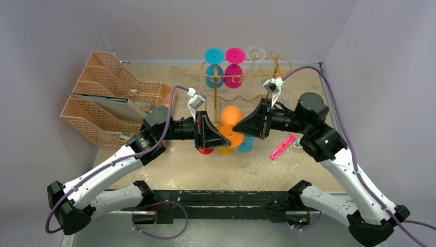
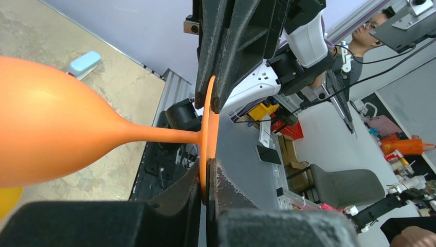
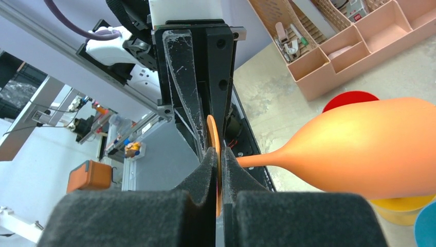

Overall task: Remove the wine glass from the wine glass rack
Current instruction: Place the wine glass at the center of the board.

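Closest to me, my left gripper (image 2: 208,177) is pinching the rim of the flat foot of the orange wine glass (image 2: 51,128). My right gripper (image 3: 220,165) is pinching the same foot from the other side, so the two meet tip to tip. The glass lies on its side in the air, with its round cup pointing away from me. Under it, on the table (image 1: 180,164), I see a red glass (image 1: 205,151), a yellow glass (image 1: 226,151) and a teal glass (image 1: 246,145), with a pink pen (image 1: 283,146) to the right. Farther back stands the gold wine glass rack (image 1: 247,76). The orange glass is off its hooks, just in front of it. A blue glass (image 1: 214,55), a pink glass (image 1: 235,55) and a clear glass (image 1: 255,53) hang there. Peach trays (image 1: 113,98) sit on the left.
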Robot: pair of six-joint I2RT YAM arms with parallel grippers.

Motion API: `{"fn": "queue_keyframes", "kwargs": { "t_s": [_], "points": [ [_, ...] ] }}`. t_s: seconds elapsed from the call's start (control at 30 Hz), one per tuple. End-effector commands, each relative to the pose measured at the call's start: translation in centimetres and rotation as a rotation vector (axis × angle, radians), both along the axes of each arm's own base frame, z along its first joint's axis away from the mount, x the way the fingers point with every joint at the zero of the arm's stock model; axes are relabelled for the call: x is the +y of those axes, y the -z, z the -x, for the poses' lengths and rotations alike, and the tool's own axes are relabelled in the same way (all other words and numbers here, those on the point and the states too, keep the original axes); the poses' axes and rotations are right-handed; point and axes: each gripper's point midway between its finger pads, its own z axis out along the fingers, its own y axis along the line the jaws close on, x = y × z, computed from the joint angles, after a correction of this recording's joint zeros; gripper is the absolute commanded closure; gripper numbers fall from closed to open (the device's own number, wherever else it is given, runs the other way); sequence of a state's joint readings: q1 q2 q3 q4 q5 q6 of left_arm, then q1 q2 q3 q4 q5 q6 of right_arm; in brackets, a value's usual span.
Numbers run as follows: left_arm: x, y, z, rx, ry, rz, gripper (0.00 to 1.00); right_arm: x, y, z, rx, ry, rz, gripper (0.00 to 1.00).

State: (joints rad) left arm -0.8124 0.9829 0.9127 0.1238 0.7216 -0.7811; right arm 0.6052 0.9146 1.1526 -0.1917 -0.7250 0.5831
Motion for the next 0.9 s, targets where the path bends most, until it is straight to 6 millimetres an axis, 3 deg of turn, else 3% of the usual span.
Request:
{"fn": "queue_keyframes", "kwargs": {
  "t_s": [0.0, 0.13, 0.33, 0.4, 0.7, 0.77, 0.87],
  "points": [
    [0.1, -1.7, 0.6, -0.070, 0.023, 0.047, 1.00, 0.0, -1.0, 0.2, -0.045, -0.004, -0.031, 1.00],
    [0.2, -1.6, 0.5, -0.081, 0.021, 0.040, 1.00, -0.3, -0.9, -0.2, -0.056, 0.029, -0.025, 0.96],
    [0.8, -1.5, 0.6, -0.124, -0.004, 0.027, 1.00, -1.6, -0.7, -1.7, -0.097, 0.177, -0.017, 0.56],
    [1.2, -1.7, 0.5, -0.154, -0.025, 0.027, 1.00, -1.9, -0.8, -1.9, -0.104, 0.203, -0.019, 0.49],
    [3.0, -1.7, 1.2, -0.292, -0.063, 0.026, 1.00, -4.9, 0.2, -4.4, -0.114, 0.457, 0.003, 0.39],
    [3.1, -1.6, 2.4, -0.342, 0.011, 0.041, 1.00, -5.8, 0.9, -5.3, -0.098, 0.531, 0.025, 0.37],
    [3.3, -0.7, 2.3, -0.333, 0.000, -0.006, 1.00, -7.4, 2.6, -6.8, -0.027, 0.660, 0.095, 0.35]
  ]
}}
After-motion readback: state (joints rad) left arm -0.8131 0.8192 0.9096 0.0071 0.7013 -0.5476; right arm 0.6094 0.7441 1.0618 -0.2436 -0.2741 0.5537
